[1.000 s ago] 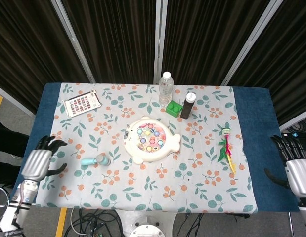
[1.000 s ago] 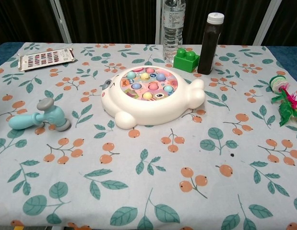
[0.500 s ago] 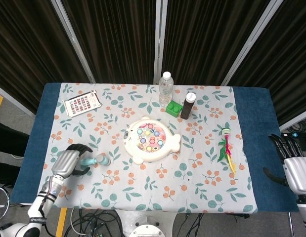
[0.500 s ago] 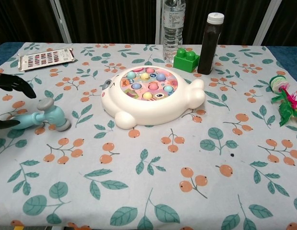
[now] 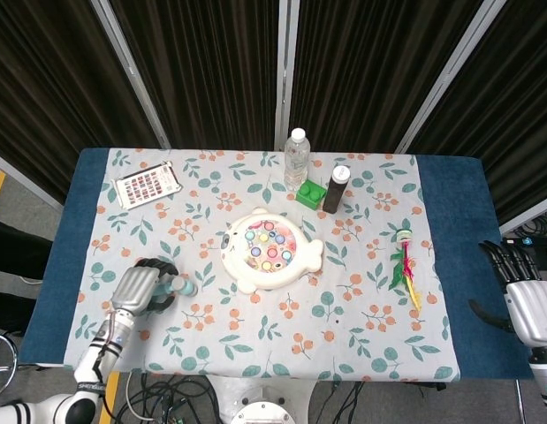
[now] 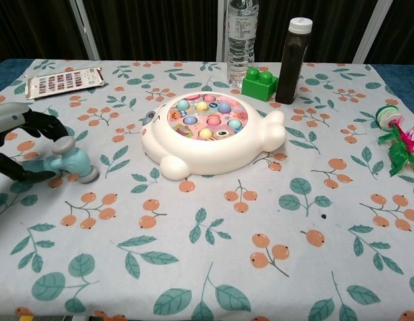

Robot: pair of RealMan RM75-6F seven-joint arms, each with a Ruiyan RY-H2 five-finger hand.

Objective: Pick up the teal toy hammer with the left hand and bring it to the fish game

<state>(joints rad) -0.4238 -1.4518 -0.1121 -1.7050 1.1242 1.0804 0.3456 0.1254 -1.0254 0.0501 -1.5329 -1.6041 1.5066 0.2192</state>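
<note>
The teal hammer (image 6: 69,162) lies on the flowered tablecloth (image 6: 213,261), left of the white fish game (image 6: 210,134), well apart from it. The left hand (image 6: 23,144) has its fingers arched over the handle, but a firm grip cannot be told. The right hand (image 5: 527,296) hangs off the table's right edge, fingers spread, holding nothing.

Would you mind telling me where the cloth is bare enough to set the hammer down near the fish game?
The near side is free: open cloth in front of the fish game, toward the table's front edge. So is the strip between the game and the feather toy. Behind it is crowded: water bottle, green block and dark bottle stand close together.
</note>
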